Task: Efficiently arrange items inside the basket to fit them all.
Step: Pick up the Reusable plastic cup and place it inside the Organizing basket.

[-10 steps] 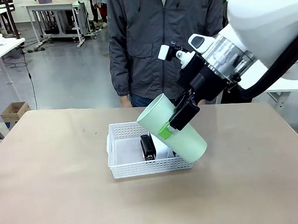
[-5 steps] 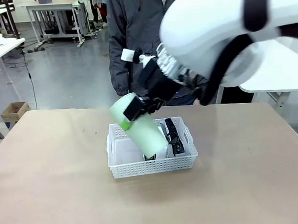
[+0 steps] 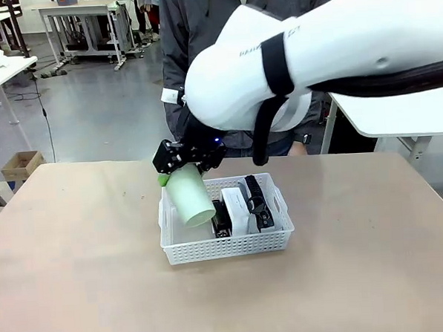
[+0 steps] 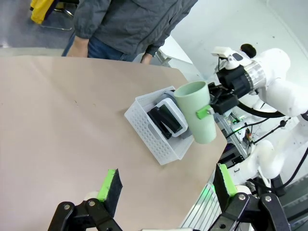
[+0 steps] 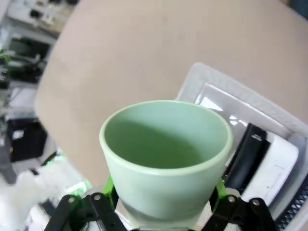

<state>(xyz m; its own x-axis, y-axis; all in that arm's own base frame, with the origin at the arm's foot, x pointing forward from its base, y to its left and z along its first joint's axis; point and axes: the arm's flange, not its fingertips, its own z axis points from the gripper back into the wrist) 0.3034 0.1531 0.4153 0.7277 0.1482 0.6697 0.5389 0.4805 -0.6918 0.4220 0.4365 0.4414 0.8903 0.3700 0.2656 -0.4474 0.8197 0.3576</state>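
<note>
Right now I count one basket [image 3: 227, 247], one pale green cup [image 3: 190, 198], one white box [image 3: 235, 204], one black stapler [image 3: 221, 218] and one grey pouch with a black strap [image 3: 257, 202], plus one person [image 3: 216, 55] standing at the far side of the table [image 3: 78, 263]. My right gripper [image 3: 169, 166] has its fingers closed across the cup's wall, one green pad on each side, and the cup hangs tilted over the basket's left end with its lower end still above the rim; from my right wrist I look straight into the cup's open mouth [image 5: 166, 137], with the basket, stapler and box lying beyond it. Inside the basket the stapler lies left of the box and the pouch lies along the right side, all three side by side in the right half, while the left half of the floor is bare under the cup. My left gripper [image 4: 166, 183] stands with its jaws spread wide and nothing between them, hovering off to one side of the table, well apart from the basket. A second ago the cup sat over the basket's right end, hiding the box and pouch; since then my right arm has swung it across to the left end, and the basket has not shifted.
</note>
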